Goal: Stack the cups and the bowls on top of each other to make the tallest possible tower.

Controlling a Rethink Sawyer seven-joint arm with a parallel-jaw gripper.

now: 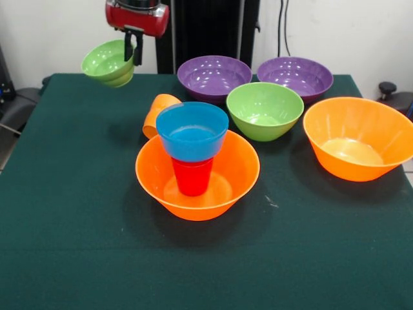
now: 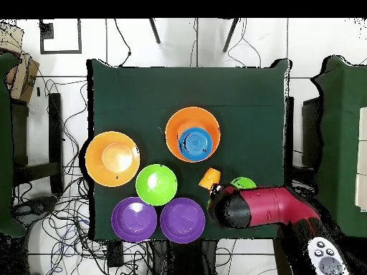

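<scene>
My gripper [image 1: 133, 49] is shut on the rim of the small green bowl [image 1: 108, 63] and holds it tilted in the air above the table's far left corner. In the overhead view the arm [image 2: 259, 206] covers the gripper, and the small green bowl [image 2: 244, 183] peeks out beside it. The tower stands mid-table: a large orange bowl [image 1: 150, 175] holds the red cup [image 1: 192, 178], with a small blue bowl [image 1: 192, 132] resting on the cup. The orange cup [image 1: 157, 111] lies on its side just behind the tower. I see only one blue bowl.
A medium green bowl [image 1: 264, 110] sits right of the tower, with two purple bowls [image 1: 214, 76] [image 1: 295, 76] behind it. A second large orange bowl [image 1: 358, 137] sits at the right edge. The table is covered in dark green cloth [image 1: 77, 245].
</scene>
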